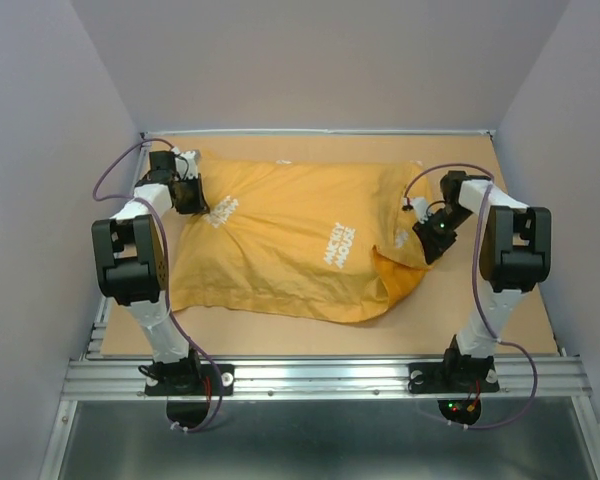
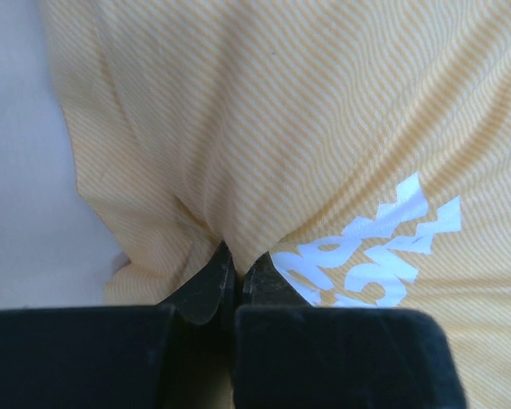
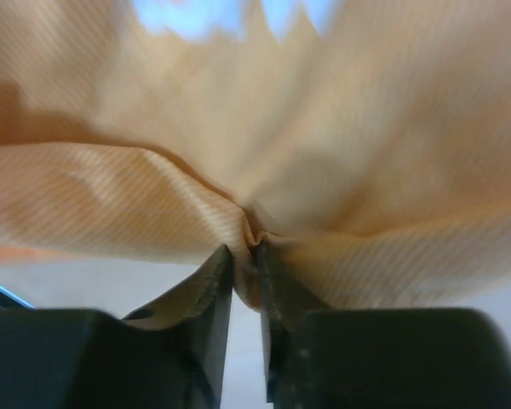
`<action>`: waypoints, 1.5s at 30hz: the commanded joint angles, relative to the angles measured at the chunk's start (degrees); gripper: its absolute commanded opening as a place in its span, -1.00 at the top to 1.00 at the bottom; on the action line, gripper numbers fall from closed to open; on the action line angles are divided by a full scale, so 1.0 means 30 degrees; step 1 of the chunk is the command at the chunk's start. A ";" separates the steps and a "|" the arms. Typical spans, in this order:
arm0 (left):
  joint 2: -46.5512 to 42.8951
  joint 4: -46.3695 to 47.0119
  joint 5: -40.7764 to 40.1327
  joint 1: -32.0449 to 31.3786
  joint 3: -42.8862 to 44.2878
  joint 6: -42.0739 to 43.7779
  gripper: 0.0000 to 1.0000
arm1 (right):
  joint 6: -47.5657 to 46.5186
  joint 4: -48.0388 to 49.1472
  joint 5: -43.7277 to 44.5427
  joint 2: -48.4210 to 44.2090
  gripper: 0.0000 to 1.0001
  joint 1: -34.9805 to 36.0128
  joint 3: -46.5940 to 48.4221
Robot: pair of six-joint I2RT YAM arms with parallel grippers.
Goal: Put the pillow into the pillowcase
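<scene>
— Where is the pillowcase lying?
— It's bulging across the table. The left gripper is pinching its fabric; the right gripper is pinching a fold too.

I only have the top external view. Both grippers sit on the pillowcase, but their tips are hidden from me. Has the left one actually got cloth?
Observer: Yes. The left wrist view shows the left gripper shut on a pinched ridge of the pillowcase, right beside the white print.
Operator: And the right?
Observer: The right gripper is still closing on a gathered fold, with cloth bunched between its jaws.
Operator: Any pillow showing at either pinch?
Observer: None. Around both pinches the wrist views show only finely striped orange-yellow fabric.
</scene>
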 commanded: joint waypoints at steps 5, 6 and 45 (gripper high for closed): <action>0.0468 -0.0491 -0.2120 0.2173 0.0784 0.0401 1.00 | -0.4833 0.0876 0.4903 -0.2007 0.99 -0.5171 0.1425; 0.0527 -0.0549 -0.1945 0.2291 0.0930 0.0372 1.00 | -0.4951 0.1257 0.5197 -0.1919 0.99 -0.5529 0.2066; -1.0899 -0.4008 -0.2796 0.4080 -1.2985 1.7543 -0.61 | -0.3048 0.6502 0.5170 -1.0326 -0.51 0.1118 -1.3100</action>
